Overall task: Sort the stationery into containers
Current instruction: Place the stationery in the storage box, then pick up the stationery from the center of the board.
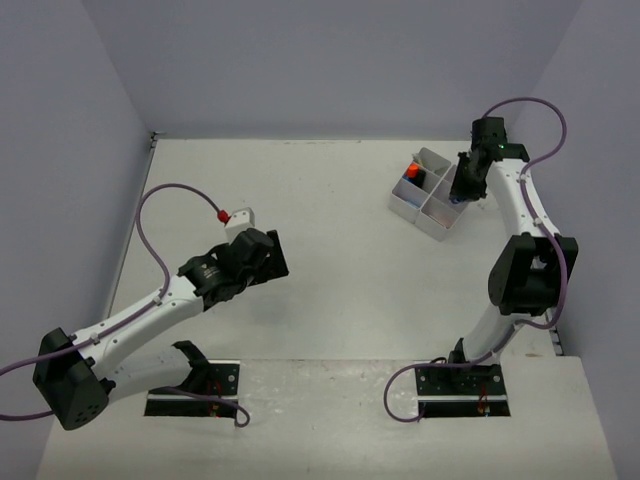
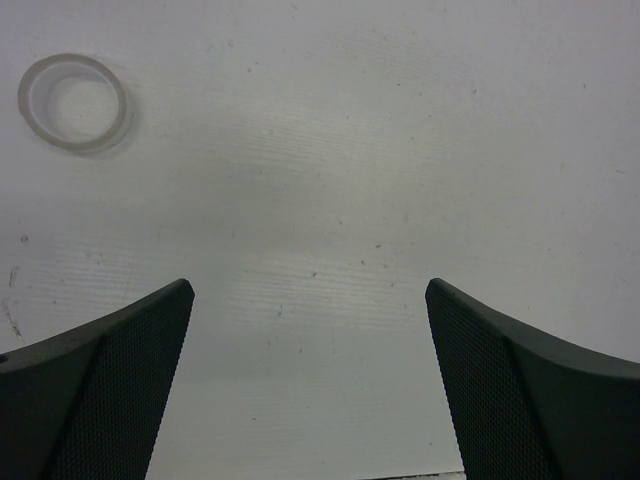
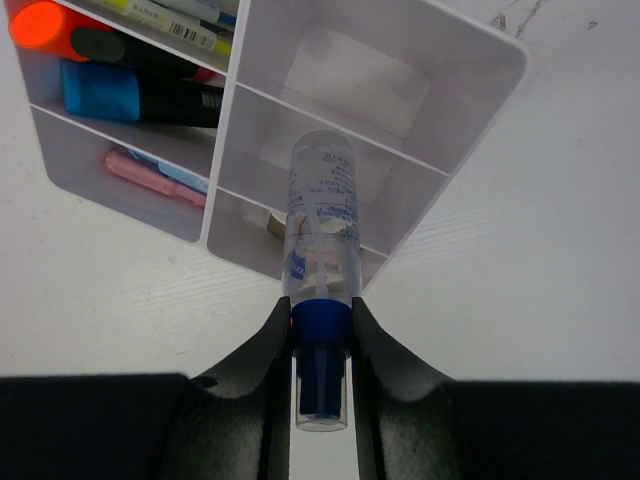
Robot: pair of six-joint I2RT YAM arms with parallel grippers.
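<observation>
My right gripper [image 3: 320, 305] is shut on the blue collar of a clear spray bottle with a clear cap [image 3: 321, 200]. The bottle hangs over the right-hand compartments of the white divided tray [image 3: 350, 80], its far end above the middle one. An orange-capped highlighter [image 3: 40, 22], a blue-capped highlighter [image 3: 100, 90] and a pink item [image 3: 155, 178] lie in the left compartments. From above, this gripper [image 1: 462, 190] hovers at the tray's [image 1: 425, 205] right side. My left gripper [image 2: 308, 290] stands wide open over bare table, with a clear tape roll [image 2: 73, 103] lying ahead to its left.
A small beige piece [image 3: 275, 222] lies in the tray's nearest right compartment. The table runs up to grey walls at the back and on both sides. My left arm [image 1: 150, 310] stretches across the left half of the table.
</observation>
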